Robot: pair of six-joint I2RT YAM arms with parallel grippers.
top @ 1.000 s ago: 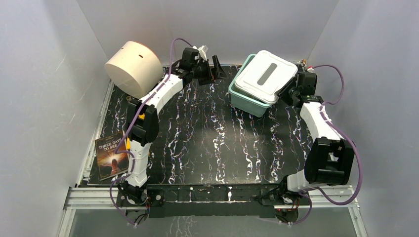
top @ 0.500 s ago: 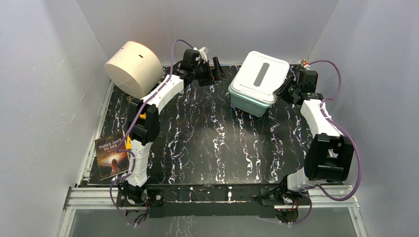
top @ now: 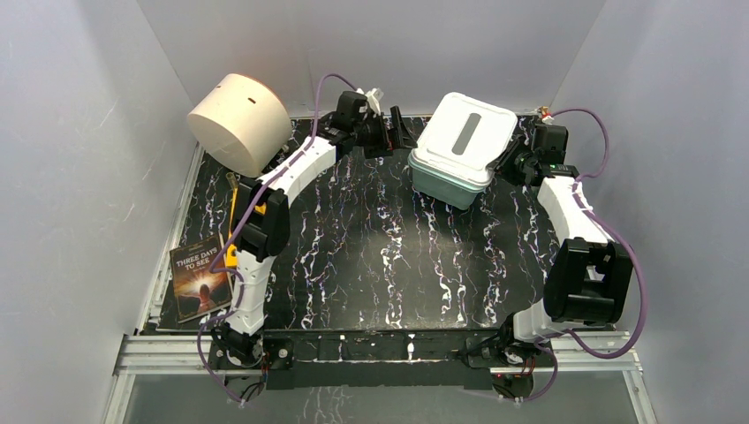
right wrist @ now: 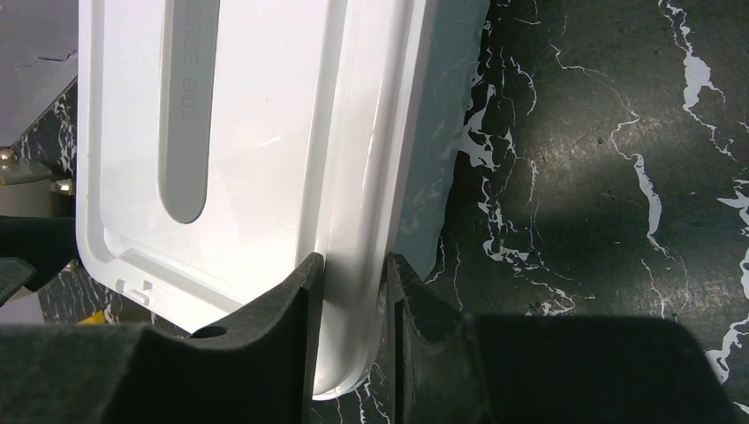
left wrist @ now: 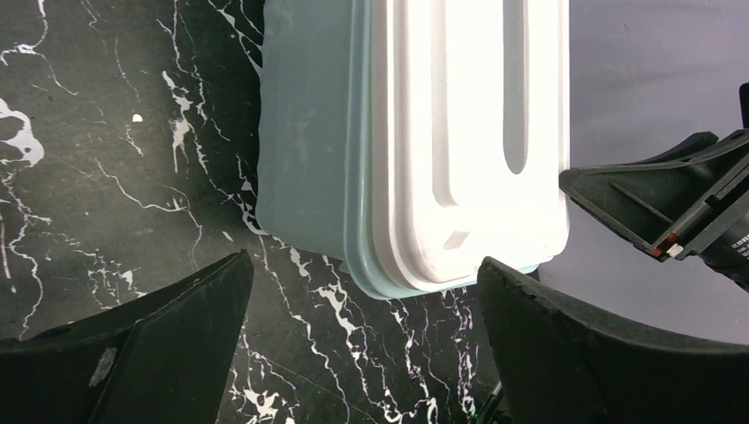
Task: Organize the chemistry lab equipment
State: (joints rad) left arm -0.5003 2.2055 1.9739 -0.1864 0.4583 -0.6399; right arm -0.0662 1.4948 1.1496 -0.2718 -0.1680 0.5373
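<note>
My left gripper [left wrist: 362, 265], released, is advancing on the bin [left wrist: 309, 132] from nine o'clock; the right gripper [right wrist: 353, 265] is seemingly pinching its lid [right wrist: 265, 132]; I'm keeping that level.

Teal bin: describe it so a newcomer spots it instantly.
On the black marbled table, look to the far edge, right of centre. The teal bin sits there under a white lid with a long grey slot, the right gripper pinching the lid's rim. It alone is teal and lidded, unlike the cream cylinder and book.
</note>
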